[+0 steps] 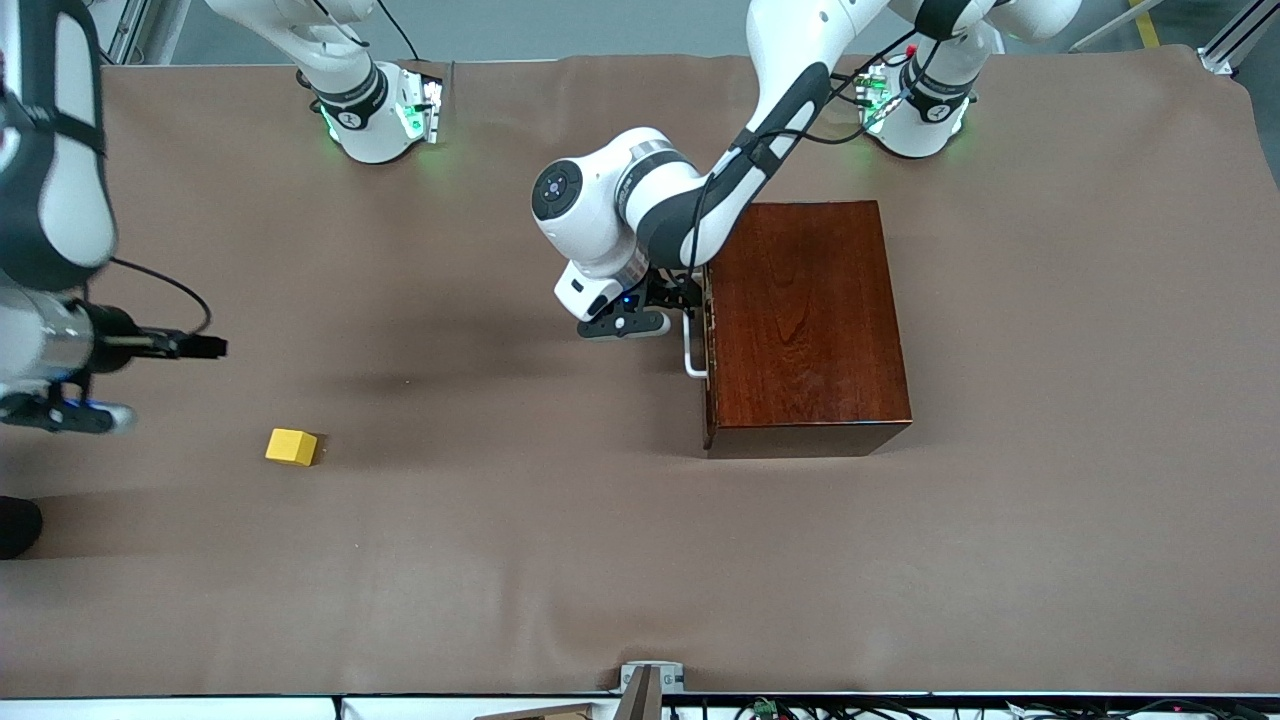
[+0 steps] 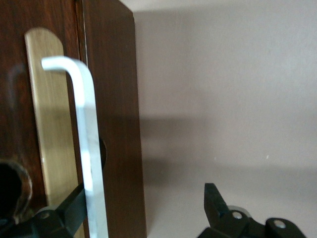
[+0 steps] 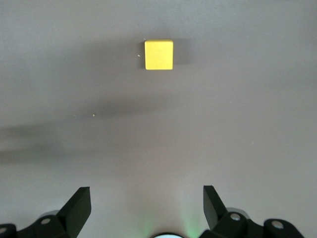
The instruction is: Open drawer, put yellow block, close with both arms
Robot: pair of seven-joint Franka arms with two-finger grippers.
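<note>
Brown cloth covered the whole surface (image 1: 560,560), w/ both arm bases along its top edge in the front view. Wooden box (image 1: 810,320) sat toward the left arm's end, drawer (image 1: 707,350) shut flush w/ the box front, its white U-shaped handle (image 1: 690,350) sticking out toward the right arm's end.

Left end effector (image 2: 143,208) was low at the drawer front, fingers apart, not yet clamped: in the left wrist view one fingertip (image 2: 74,203) sat right at the handle bar (image 2: 91,158), the other (image 2: 213,198) well clear on the open side. So the bar looked barely inside the gap, near one finger.

Step in hand, as I judged it: grab handle, pull drawer. To do it well: centre the bar btwn the fingers first, close fully, then pull straight out along the drawer's axis, no twist, or the box may slide on the cloth.

Yellow block (image 1: 291,446) lay on the cloth toward the right arm's end, nearer the front camera than the box. Right end effector (image 3: 146,208) hung above the surface near the block, fingers apart, block ahead of them, not between. It was moving toward the block.
</note>
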